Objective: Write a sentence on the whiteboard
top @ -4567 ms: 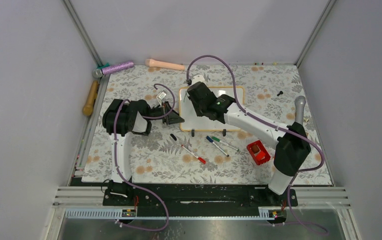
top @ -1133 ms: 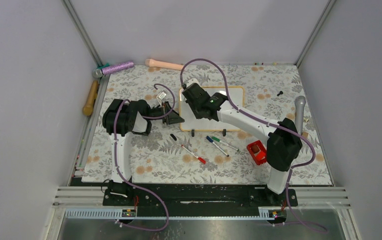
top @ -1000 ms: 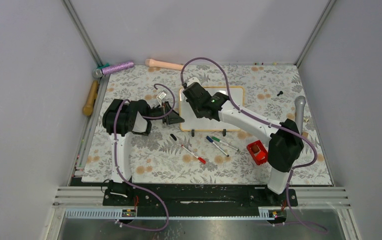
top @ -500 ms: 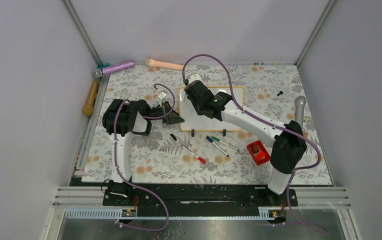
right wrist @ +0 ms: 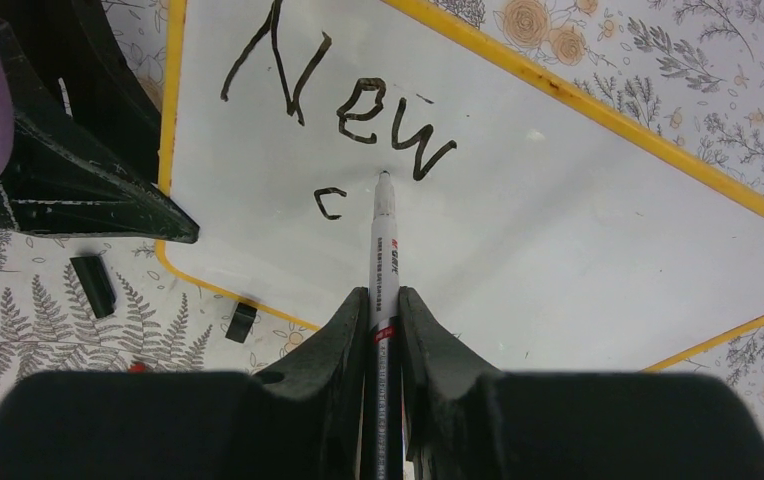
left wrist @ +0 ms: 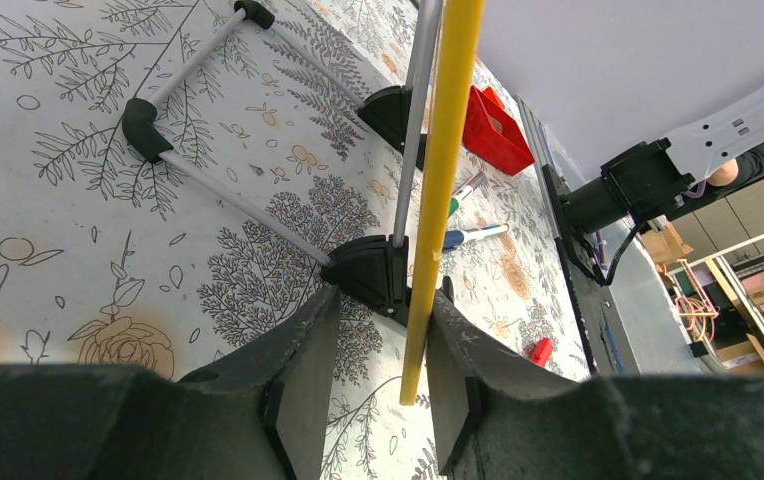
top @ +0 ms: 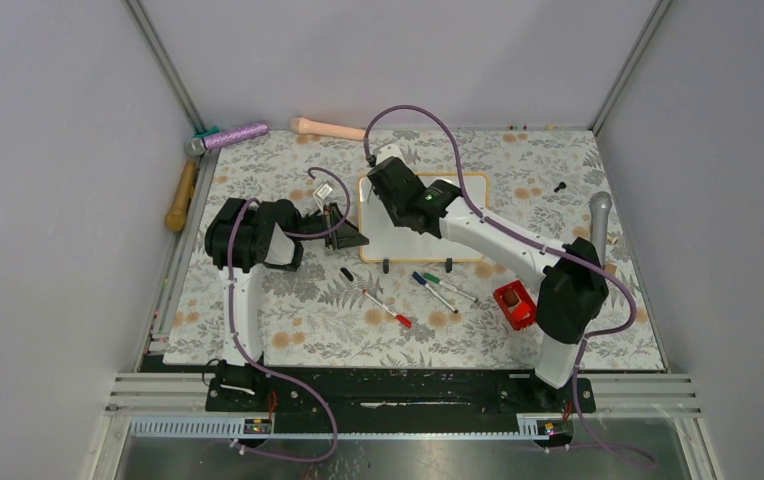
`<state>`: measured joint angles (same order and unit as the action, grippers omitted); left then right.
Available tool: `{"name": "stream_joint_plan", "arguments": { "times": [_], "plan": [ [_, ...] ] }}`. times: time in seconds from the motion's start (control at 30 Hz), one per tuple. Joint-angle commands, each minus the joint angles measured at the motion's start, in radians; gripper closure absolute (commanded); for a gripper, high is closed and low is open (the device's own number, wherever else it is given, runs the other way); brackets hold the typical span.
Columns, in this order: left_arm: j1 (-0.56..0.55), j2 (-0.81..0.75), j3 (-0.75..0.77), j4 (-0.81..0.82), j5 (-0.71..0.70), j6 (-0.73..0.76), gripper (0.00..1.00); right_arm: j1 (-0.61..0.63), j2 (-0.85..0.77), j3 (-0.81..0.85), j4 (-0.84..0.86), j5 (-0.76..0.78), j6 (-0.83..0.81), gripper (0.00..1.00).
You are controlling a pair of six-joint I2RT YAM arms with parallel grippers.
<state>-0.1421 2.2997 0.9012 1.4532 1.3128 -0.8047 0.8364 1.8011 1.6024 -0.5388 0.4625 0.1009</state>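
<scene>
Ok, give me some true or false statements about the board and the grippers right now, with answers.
The right gripper grips a marker with its tip at the whiteboard. True.
The sentence shows only New and a c beneath. True.
The left gripper hangs far from the whiteboard. False: the board's yellow edge runs between its fingers.
The red bin stands on the whiteboard. False: it stands on the table, off the board.

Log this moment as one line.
right gripper: shut on marker | tip: on whiteboard | sentence: "New c" written | left gripper: part open around whiteboard frame
</scene>
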Motion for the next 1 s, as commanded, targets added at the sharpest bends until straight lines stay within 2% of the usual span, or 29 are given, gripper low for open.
{"name": "stream_joint_plan", "arguments": {
  "times": [0.0,0.97],
  "plan": [
    [-0.003,0.024,0.008,0.012,-0.015,0.036,0.64,-0.013,0.012,0.036,0.011,0.036,-0.009,1.00],
    [-0.003,0.025,0.007,0.011,-0.015,0.038,0.64,-0.019,-0.036,-0.097,-0.004,-0.052,0.044,1.00]
  ]
}}
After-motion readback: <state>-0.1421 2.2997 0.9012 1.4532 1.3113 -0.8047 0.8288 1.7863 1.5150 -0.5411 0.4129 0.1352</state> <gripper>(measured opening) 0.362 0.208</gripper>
